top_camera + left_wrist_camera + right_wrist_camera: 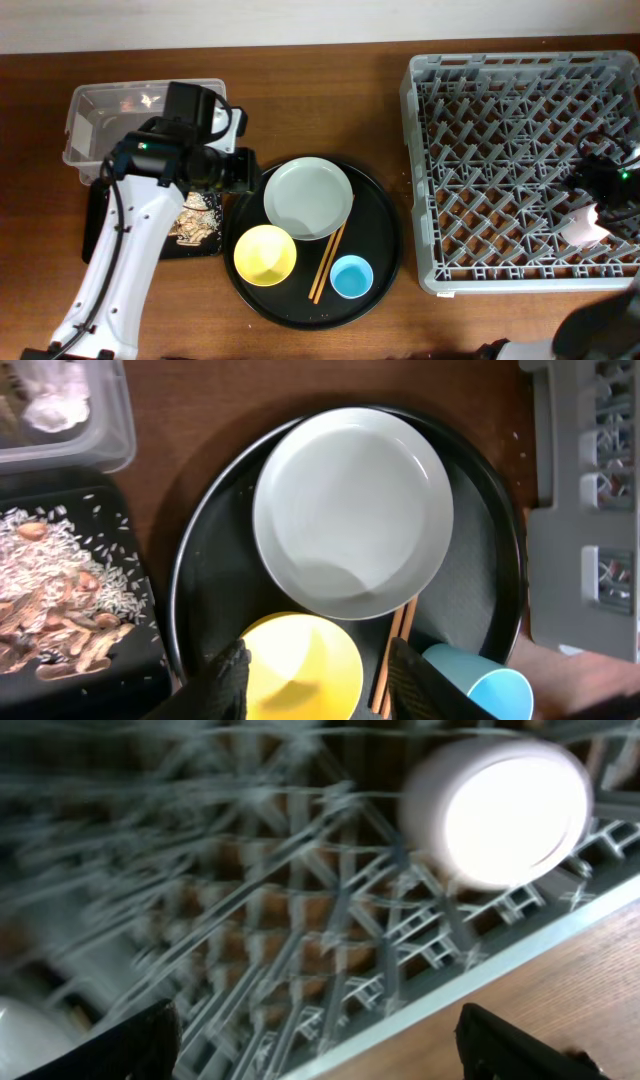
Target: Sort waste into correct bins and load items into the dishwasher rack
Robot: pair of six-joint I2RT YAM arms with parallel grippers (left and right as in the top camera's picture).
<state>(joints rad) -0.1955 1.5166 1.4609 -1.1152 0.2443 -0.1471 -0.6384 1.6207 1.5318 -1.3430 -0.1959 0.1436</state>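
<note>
The small pink cup [495,810] lies among the pegs of the dishwasher rack [300,920], close to its near rim on the right side; it sits ahead of the right gripper [315,1045] and apart from it; the fingers [110,1045] are spread wide, with only lattice between them; this view is blurred. The yellow bowl [300,665] stands on the round black tray [480,560], and the left gripper [320,682] is high above the tray's left edge; its fingers [228,680] are parted, well clear of the bowl. Just beyond the bowl is the plate [352,510]; the chopsticks [395,650] lie between the bowl and the light-blue cup [490,688]. The food scraps [50,590] are heaped on the shallow black tray [135,675]; the tissue [50,405] is in the clear tub [110,450].
</note>
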